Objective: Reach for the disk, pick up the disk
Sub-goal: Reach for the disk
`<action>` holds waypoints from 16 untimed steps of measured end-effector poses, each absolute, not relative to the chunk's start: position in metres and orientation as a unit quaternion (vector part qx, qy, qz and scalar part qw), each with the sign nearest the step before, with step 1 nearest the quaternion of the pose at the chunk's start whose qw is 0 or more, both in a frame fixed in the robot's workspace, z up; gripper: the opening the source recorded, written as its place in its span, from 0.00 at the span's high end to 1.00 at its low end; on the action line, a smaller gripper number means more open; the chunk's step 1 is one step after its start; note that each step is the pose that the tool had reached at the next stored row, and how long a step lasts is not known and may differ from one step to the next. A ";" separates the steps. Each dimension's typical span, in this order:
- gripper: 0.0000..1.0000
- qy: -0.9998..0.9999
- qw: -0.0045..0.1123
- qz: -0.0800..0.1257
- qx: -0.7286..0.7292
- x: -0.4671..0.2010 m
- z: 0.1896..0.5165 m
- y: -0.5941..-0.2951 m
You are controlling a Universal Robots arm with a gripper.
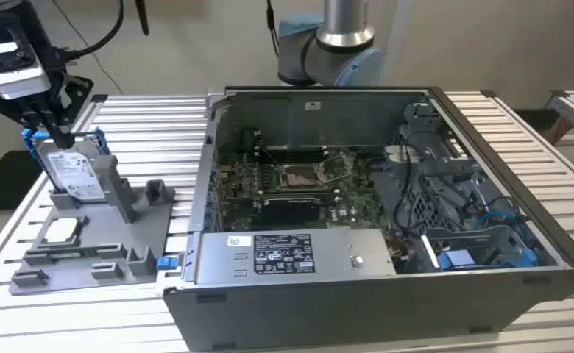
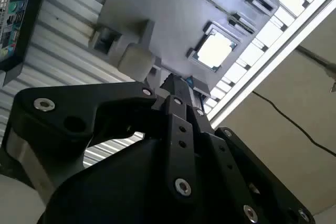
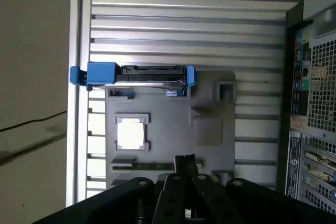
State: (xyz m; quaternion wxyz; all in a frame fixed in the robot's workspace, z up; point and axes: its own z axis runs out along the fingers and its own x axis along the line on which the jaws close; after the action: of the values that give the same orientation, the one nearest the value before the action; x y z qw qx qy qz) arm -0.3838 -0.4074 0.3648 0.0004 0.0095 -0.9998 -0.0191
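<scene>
A little ahead of the jaws of the gripper [image 1: 57,136] stands the disk [image 1: 73,173], upright on edge in a grey stand [image 1: 101,246], label facing out & a blue bracket [image 1: 34,140] round its rim. The jaws look drawn together w/ nothing btwn them. They sit clear of the disk's top edge.

In the first wrist view the disk [image 3: 152,75] is seen edge-on, out ahead of the gripper [image 3: 185,162]. In the second wrist view the gripper [image 2: 173,90] overlaps a sliver of the bracket [image 2: 188,82], w/ a square chip [image 2: 214,51] lying flat in the stand beyond the jaws.

The exterior view takes in an open computer case [image 1: 316,316], well off to one side of the jaws. All sits on a slatted metal table [image 1: 149,125]. Past its edge is pale floor w/ a black cable [image 2: 294,121].
</scene>
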 end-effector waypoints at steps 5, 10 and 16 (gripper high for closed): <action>1.00 -1.000 0.000 -0.019 0.010 -0.384 0.365 -0.407; 1.00 -1.000 0.000 -0.019 0.010 -0.384 0.365 -0.407; 1.00 -1.000 0.000 -0.019 0.010 -0.384 0.365 -0.407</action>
State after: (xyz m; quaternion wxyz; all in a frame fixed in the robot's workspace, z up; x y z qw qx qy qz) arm -0.3838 -0.4074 0.3648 0.0004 0.0096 -0.9998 -0.0191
